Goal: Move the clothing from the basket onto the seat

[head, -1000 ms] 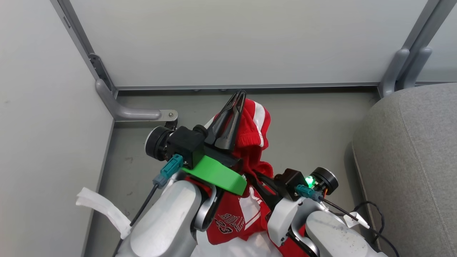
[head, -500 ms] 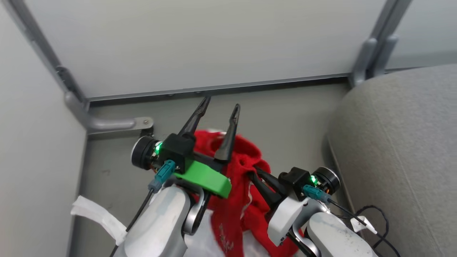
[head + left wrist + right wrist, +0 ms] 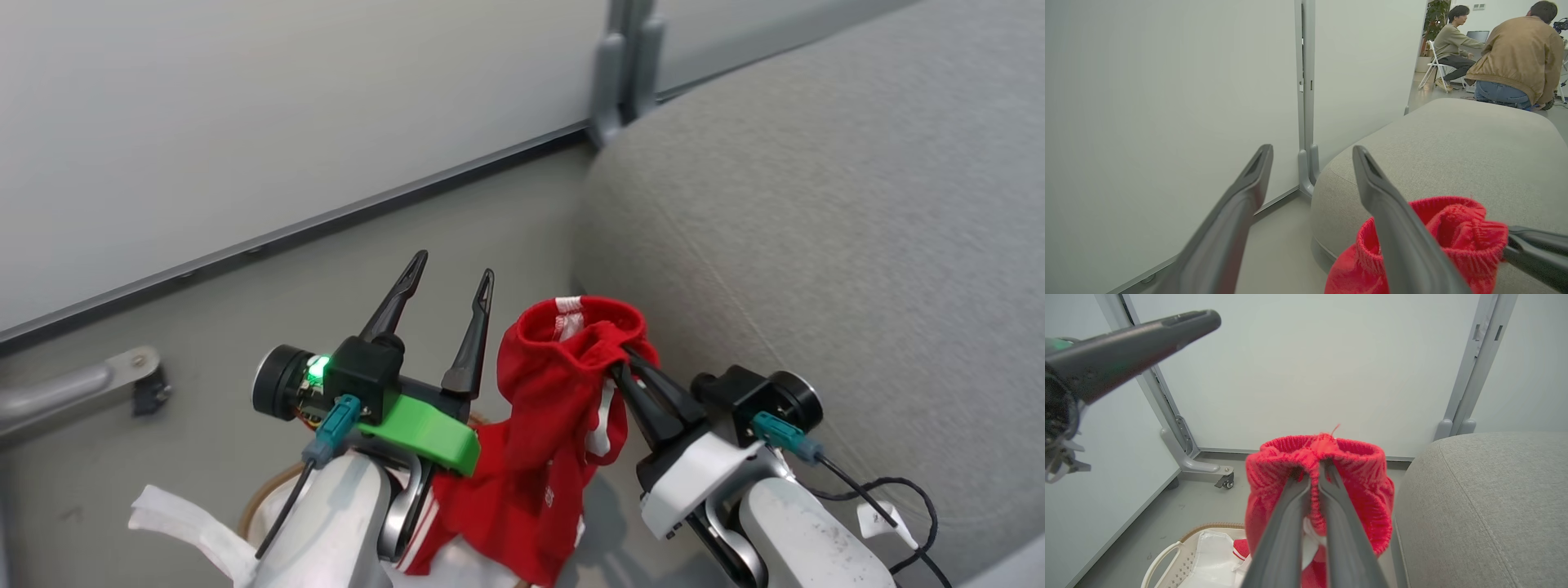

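A red garment with white stripes, the clothing (image 3: 555, 400), hangs in the air by its ribbed waistband from my right gripper (image 3: 627, 359), which is shut on the band (image 3: 1314, 457). It dangles beside the rounded edge of the grey seat (image 3: 816, 212), above the floor. My left gripper (image 3: 451, 273) stands open just left of the clothing, its two fingers spread with nothing between them (image 3: 1310, 163). The white basket (image 3: 1171, 559) with its brown rim and white liner sits on the floor below the clothing, with a bit of red showing inside.
Pale partition walls (image 3: 245, 106) with grey metal posts (image 3: 624, 65) and a wheeled foot (image 3: 1224, 479) close off the far side. Two people (image 3: 1515, 57) sit beyond the seat. A black cable (image 3: 890, 498) trails by my right arm.
My left gripper let go of the clothing and opened wide. The garment now hangs from the right gripper alone. The head camera swung right, bringing the seat into the middle of its view.
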